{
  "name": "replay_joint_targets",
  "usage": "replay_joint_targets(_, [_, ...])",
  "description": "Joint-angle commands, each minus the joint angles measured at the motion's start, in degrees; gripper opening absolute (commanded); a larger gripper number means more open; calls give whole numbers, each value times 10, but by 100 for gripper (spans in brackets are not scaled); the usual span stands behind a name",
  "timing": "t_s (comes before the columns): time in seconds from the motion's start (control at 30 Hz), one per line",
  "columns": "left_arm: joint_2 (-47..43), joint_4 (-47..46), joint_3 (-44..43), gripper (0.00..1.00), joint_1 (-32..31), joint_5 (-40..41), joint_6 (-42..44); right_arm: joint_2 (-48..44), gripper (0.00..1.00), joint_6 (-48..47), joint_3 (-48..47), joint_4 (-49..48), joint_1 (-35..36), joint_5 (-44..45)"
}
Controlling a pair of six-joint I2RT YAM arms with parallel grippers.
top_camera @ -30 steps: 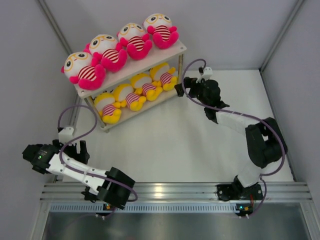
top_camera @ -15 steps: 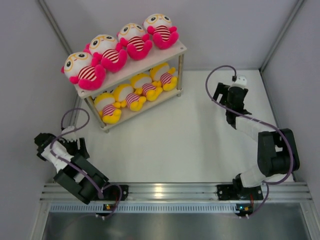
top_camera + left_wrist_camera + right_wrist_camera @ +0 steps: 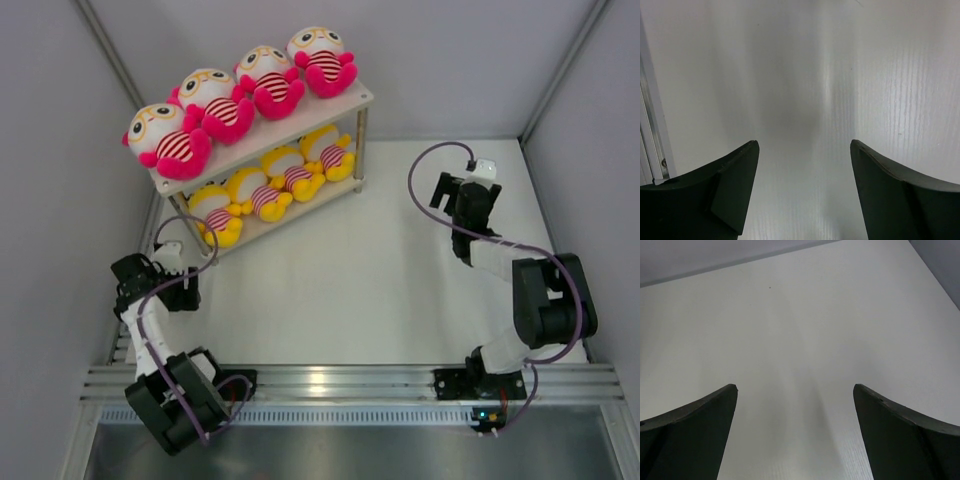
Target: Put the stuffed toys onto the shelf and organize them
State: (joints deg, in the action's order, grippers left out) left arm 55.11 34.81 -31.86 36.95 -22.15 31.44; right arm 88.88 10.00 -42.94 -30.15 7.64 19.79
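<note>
The shelf (image 3: 347,101) stands at the back left. Four pink-limbed stuffed toys (image 3: 215,100) lie in a row on its top board. Four yellow-limbed stuffed toys (image 3: 290,172) lie in a row on its lower board (image 3: 342,188). My left gripper (image 3: 183,288) is open and empty, low over the table in front of the shelf's left end. Its wrist view shows the left gripper (image 3: 804,145) over bare table. My right gripper (image 3: 462,195) is open and empty at the right, well away from the shelf. Its wrist view shows the right gripper (image 3: 795,387) over bare table.
Grey walls close the table on the left, back and right. An aluminium rail (image 3: 350,380) runs along the near edge by the arm bases. A metal strip (image 3: 650,140) lies along the table's left edge beside my left gripper.
My right gripper has pulled back from the shelf's right end to the right side of the table. My left arm has folded in, bringing its gripper rightward towards the shelf's front.
</note>
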Motion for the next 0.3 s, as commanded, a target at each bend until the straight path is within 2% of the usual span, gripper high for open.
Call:
replay_joint_targets(0.0, [6,-40,0,80,-47,21,-16,-15,99,-6,26,-79,0,3])
replay_joint_targets(0.13, [53,-39,-7,82,-100,44,-21,-14,100,-4,37,-106,0,29])
replay_joint_targets(0.27, [50,-40,-4,82,-120,50,-24,-11,100,4,51,-135,1,55])
